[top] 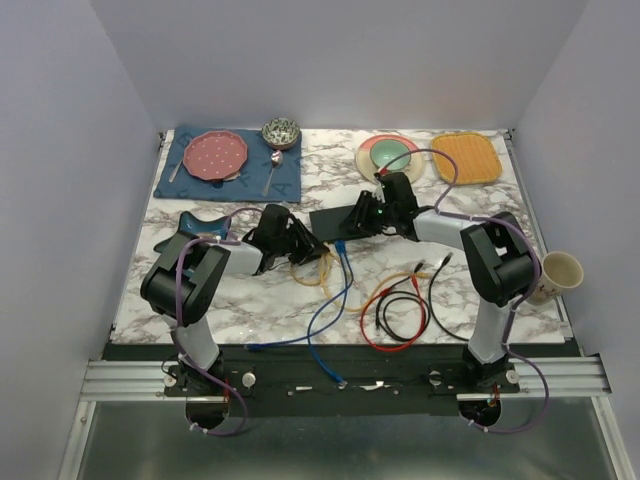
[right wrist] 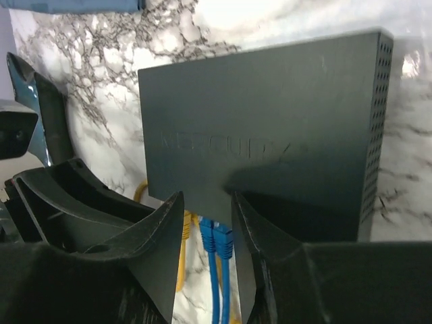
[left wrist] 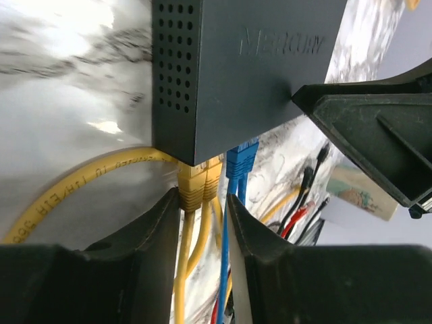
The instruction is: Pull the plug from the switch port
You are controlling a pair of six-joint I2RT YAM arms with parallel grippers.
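Observation:
The switch is a flat black box lying mid-table. Two yellow plugs and two blue plugs sit in the sockets of its near edge. My left gripper is closing on the yellow plugs. One finger touches the outer plug, and a blue cable runs along the other finger. My right gripper stands partly open over the switch, with its fingertips at the near edge and nothing gripped between them.
Loose red, black and yellow cables lie in front of the switch. A dark blue star dish is at the left. A placemat with a pink plate is at the back left. A green bowl, an orange mat and a cup are at the right.

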